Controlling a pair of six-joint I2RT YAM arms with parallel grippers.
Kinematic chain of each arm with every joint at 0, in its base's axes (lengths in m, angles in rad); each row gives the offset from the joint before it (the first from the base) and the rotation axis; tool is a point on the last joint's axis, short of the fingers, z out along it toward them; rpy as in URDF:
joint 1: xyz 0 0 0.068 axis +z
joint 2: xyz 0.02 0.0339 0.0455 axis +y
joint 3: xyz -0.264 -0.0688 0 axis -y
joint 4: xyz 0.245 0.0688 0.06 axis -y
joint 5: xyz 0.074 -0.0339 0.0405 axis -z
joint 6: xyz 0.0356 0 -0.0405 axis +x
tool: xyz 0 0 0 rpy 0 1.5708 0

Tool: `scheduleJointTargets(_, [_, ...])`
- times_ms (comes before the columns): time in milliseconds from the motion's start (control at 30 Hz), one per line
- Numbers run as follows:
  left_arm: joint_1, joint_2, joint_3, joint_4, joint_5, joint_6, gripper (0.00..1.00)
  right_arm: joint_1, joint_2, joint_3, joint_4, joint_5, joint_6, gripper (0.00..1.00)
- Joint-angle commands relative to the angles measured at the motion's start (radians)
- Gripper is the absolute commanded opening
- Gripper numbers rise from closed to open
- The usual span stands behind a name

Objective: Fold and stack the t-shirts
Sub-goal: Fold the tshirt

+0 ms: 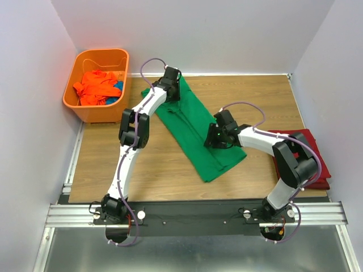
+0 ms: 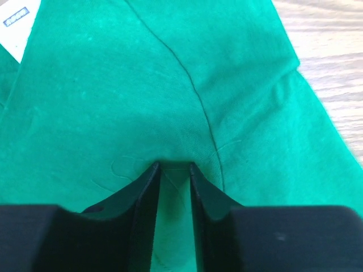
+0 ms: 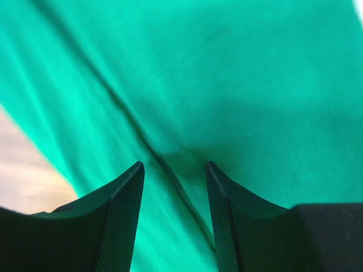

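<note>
1. Left claw: fingers parted by a narrow gap, tips down on the green t-shirt. Cloth shows flat in the gap. Nothing looks clamped, so I read it as released.
2. Ahead of that claw, a seam line curves across the cloth. A white label sits far ahead to its left, and bare table shows ahead to its right.
3. Right claw: fingers wider apart than the left's, hovering low over the same green t-shirt. A dark crease runs diagonally between the fingers. Not gripping anything; released.
4. Bare table shows just left of the right claw's left finger; everything else around it is green cloth.
5. From above, the green t-shirt lies as a long strip running diagonally. Left claw is at its far end, right claw is partway toward its near end, and the two claws are well apart.
6. Dark red t-shirt: folded flat, to the right of the right claw, partly under that arm's elbow.
7. Orange t-shirt: crumpled in the orange basket, well to the left of the left claw. A bit of blue cloth lies beside it in the basket.
</note>
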Motion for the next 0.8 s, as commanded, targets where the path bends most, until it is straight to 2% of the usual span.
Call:
scheduleJointTargets(0, [0.027, 0.083, 0.066, -0.027, 0.168, 0.062, 0.44, 0.099, 0.045, 0.049, -0.049, -0.155, 0.112, 0.56])
scheduleJointTargets(167, [0.044, 0.089, 0.079, 0.083, 0.361, 0.036, 0.58, 0.188, 0.169, 0.212, 0.005, -0.266, 0.205, 0.56])
scheduleJointTargets(267, [0.055, 0.098, 0.088, 0.146, 0.477, 0.017, 0.61, 0.207, 0.246, 0.333, 0.021, -0.289, 0.225, 0.55])
scheduleJointTargets(400, [0.076, 0.092, 0.094, 0.218, 0.587, -0.001, 0.63, 0.207, 0.251, 0.387, 0.022, -0.267, 0.211, 0.55])
scheduleJointTargets(500, [0.09, 0.083, 0.099, 0.273, 0.645, -0.019, 0.64, 0.205, 0.194, 0.376, 0.017, -0.203, 0.164, 0.55])
scheduleJointTargets(633, [0.095, 0.042, 0.077, 0.332, 0.695, -0.041, 0.65, 0.192, 0.072, 0.304, -0.057, 0.002, 0.086, 0.55])
scheduleJointTargets(767, [0.095, 0.01, 0.028, 0.371, 0.701, -0.05, 0.65, 0.192, 0.016, 0.241, -0.136, 0.067, -0.029, 0.55])
